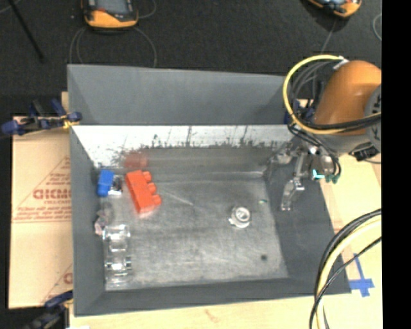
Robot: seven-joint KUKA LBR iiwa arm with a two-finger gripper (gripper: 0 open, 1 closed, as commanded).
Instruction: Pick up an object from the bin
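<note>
Just beside the right wall of the bin (307, 241) hangs the tool (287, 203).

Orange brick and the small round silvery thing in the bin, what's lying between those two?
Nothing: in the camera view, only bare grey bin floor lies between the orange brick and the small round silvery thing.

**Around the bin: dark floor, two devices, loose wire**

Landmark = grey metal bin (180, 90). Beyond its far wall is a black matte floor (212, 32) that runs the full width of the view. An orange-and-black device (110, 13) sits on it past the bin's far-left corner, cut off by the top edge. A second orange-and-black device (335, 5) sits past the far-right corner, mostly out of frame. Thin wires (153, 46) loop from the first device towards the bin. A thin dark rod (27, 33) lies slantwise further left. Light on the floor is flat and even.
</note>
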